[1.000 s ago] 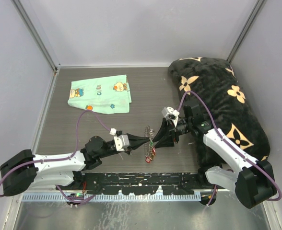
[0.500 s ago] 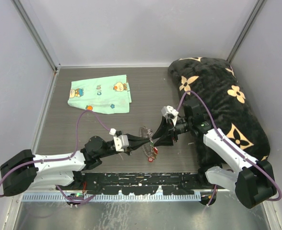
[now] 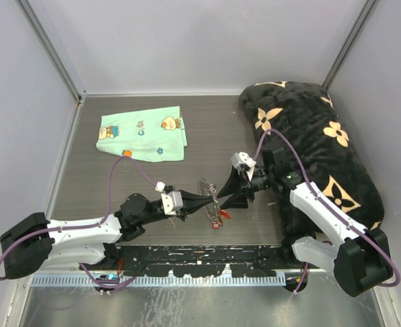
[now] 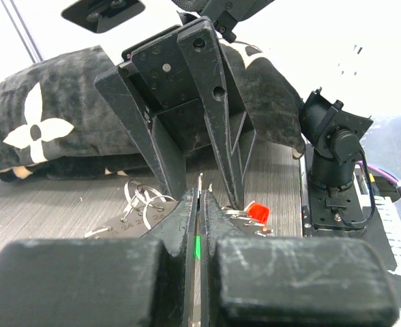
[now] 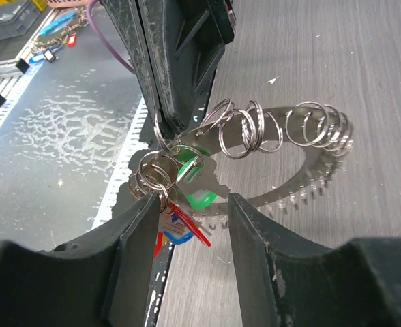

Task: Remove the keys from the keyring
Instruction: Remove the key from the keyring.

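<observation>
1. Pinching the keyring at its rim, the left gripper is clamped shut; the ring is held between the arms, centre front.
2. The keys are straddled by the right gripper, jaws parted, nothing gripped.
3. It is judged that one key must next be pinched and worked off.

left arm: white links, black joints | right arm: same | cables: purple, looping toward 12 o'clock | fingers: black, tapered (surfaces scuffed grey)
</observation>
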Robot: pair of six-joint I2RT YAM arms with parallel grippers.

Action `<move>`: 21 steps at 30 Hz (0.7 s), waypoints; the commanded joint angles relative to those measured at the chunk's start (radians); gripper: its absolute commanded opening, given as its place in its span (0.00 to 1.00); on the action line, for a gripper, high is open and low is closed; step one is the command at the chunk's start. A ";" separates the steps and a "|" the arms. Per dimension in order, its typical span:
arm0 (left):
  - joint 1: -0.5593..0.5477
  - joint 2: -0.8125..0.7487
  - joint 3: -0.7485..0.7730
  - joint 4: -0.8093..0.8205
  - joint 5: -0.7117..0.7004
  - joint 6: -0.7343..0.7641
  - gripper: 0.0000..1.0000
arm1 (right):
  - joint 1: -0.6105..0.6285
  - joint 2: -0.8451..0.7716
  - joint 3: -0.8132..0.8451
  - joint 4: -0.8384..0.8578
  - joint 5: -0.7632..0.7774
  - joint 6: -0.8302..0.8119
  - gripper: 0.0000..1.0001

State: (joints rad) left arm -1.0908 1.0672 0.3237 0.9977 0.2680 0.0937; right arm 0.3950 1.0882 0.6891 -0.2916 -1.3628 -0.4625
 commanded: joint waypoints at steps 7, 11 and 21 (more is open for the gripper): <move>0.003 -0.045 0.021 0.116 0.001 -0.002 0.00 | -0.096 -0.062 0.127 -0.285 -0.045 -0.284 0.54; 0.003 -0.046 0.030 0.110 0.006 -0.003 0.00 | -0.097 -0.063 0.085 -0.175 0.045 -0.190 0.41; 0.003 -0.001 0.044 0.150 -0.005 -0.010 0.00 | -0.021 -0.058 0.008 -0.036 0.068 -0.115 0.37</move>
State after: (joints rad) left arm -1.0908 1.0611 0.3237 1.0065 0.2684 0.0921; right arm 0.3477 1.0386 0.6991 -0.3931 -1.2705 -0.5907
